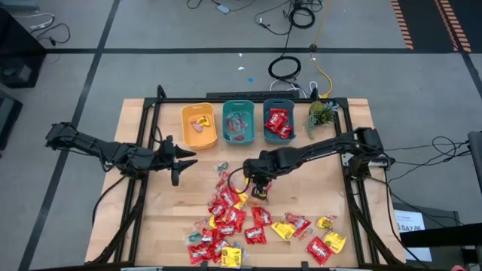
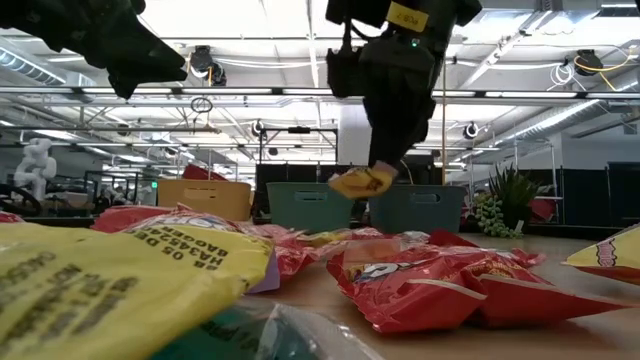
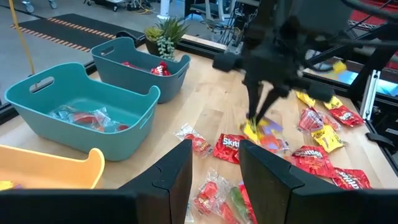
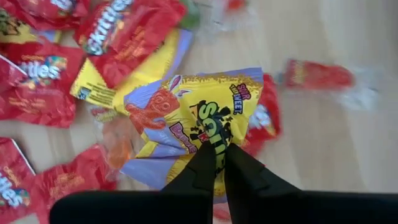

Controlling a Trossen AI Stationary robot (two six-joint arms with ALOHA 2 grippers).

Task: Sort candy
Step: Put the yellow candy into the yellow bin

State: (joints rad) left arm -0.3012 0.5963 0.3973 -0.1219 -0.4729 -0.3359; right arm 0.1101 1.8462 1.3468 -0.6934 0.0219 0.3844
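Observation:
Many candy packets, red and yellow (image 1: 241,226), lie scattered on the near half of the wooden table, with small clear-wrapped pieces (image 1: 224,169) farther in. My right gripper (image 1: 260,193) hangs over the pile's far end, shut on a yellow-and-purple packet (image 4: 186,115), which also shows in the low view (image 2: 362,182). My left gripper (image 1: 178,161) waits open to the left of the pile, near the yellow bin (image 1: 199,125), touching nothing. Its fingers (image 3: 180,177) frame the clear-wrapped sweets. My right gripper pinches the yellow-and-purple packet between its two fingers (image 4: 205,168), near the middle of one edge (image 4: 219,142). The fingers come from above, pointing down. The packet is lifted clear of the pile, crumpled, and hangs just below the fingertips (image 2: 385,168).
Three bins stand in a row at the far edge: yellow, teal (image 1: 239,122) and darker teal (image 1: 278,120) with red packets inside. A small green plant (image 1: 321,113) sits to their right. Bare wood lies between bins and pile (image 1: 226,154).

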